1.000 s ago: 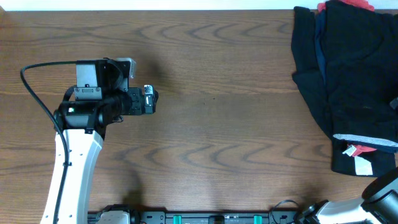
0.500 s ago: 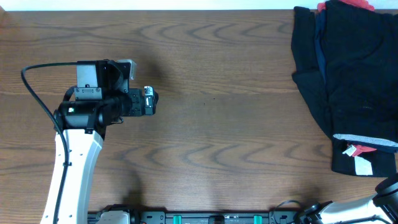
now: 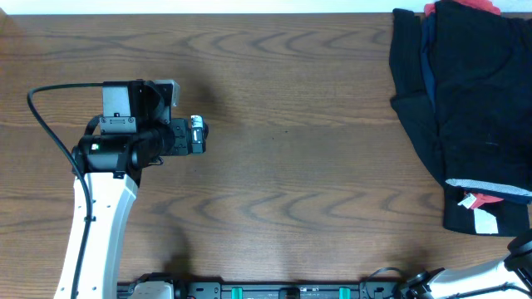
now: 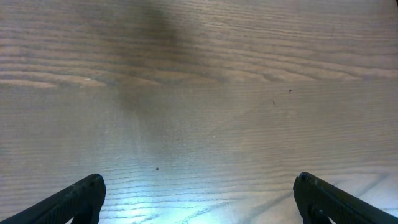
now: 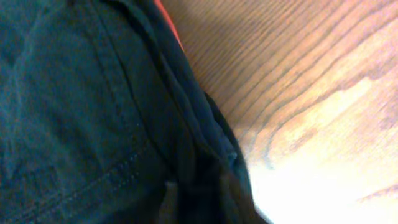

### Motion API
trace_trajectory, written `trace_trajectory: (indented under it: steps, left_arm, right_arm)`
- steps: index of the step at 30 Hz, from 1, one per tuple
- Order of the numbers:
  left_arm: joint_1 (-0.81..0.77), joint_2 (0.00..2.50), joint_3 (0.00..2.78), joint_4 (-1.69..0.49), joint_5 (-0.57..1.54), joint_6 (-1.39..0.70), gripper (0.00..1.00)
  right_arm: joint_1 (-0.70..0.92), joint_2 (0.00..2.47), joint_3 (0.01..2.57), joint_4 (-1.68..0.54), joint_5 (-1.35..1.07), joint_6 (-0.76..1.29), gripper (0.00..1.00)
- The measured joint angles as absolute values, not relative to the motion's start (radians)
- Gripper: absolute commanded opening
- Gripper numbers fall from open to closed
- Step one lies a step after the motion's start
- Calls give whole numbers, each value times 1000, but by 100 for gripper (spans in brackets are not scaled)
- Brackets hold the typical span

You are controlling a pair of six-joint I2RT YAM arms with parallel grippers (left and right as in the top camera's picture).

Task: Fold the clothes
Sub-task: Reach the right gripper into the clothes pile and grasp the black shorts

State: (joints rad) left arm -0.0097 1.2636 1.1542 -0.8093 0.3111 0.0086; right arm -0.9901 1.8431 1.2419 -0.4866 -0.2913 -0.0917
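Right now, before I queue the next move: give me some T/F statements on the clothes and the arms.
1. The clothes lie at the right end of the table. True.
2. The left gripper holds a garment. False: it is open over bare wood, far from the pile, with nothing between its fingers.
3. A red garment peeks out at the pile's far edge. True.
4. The clothes are folded into a neat stack. False: they lie in a loose, rumpled heap.
5. The right wrist camera sees only bare wood. False: dark cloth fills the left half of its view, with wood to the right.
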Motion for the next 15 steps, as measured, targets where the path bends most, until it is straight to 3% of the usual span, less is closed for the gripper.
trace_trajectory:
  steps: [15]
  left_arm:
    - [-10, 1256, 1154, -800, 308, 12, 96]
  right_arm:
    - [-932, 1752, 1305, -488, -551, 32, 1]
